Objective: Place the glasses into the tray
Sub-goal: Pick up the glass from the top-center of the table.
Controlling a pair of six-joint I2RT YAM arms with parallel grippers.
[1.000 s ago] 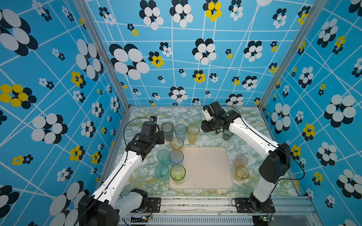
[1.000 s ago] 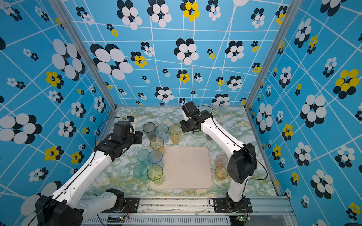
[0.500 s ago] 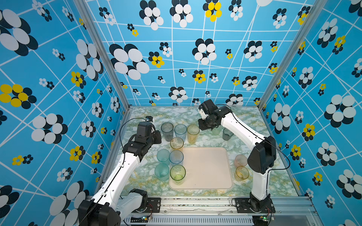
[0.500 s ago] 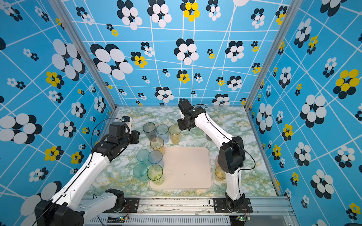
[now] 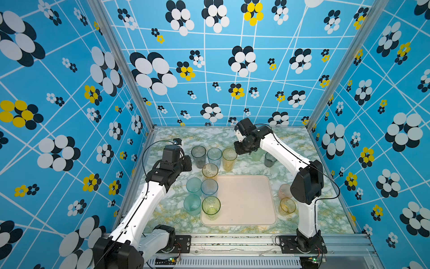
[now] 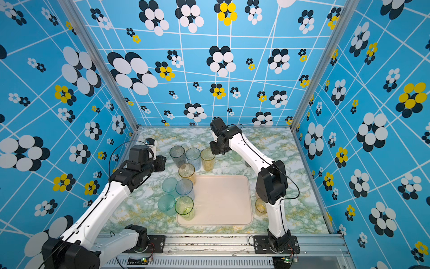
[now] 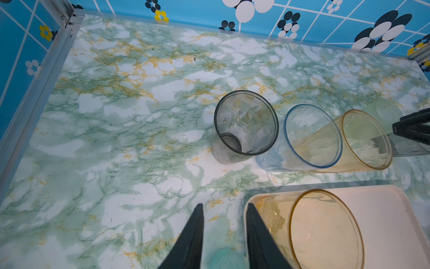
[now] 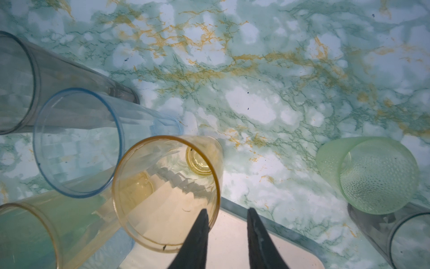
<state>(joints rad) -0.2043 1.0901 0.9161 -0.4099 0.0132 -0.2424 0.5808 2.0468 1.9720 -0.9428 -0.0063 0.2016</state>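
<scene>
Both grippers are spread, nothing held. Left gripper hovers off the back-left corner of the flat cream-pink tray near the front edge of the tabletop. Right gripper sits over the tall translucent amber tumbler behind it.

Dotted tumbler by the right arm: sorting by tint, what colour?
Dotted tumbler: pale green, best in right wrist view.

1. A lab robot test cell: blue flower-printed panels wall three sides.
2. Aluminium posts frame them.
3. The left arm and right arm bolt to an extrusion rail fronting the marble-film worktop.
</scene>
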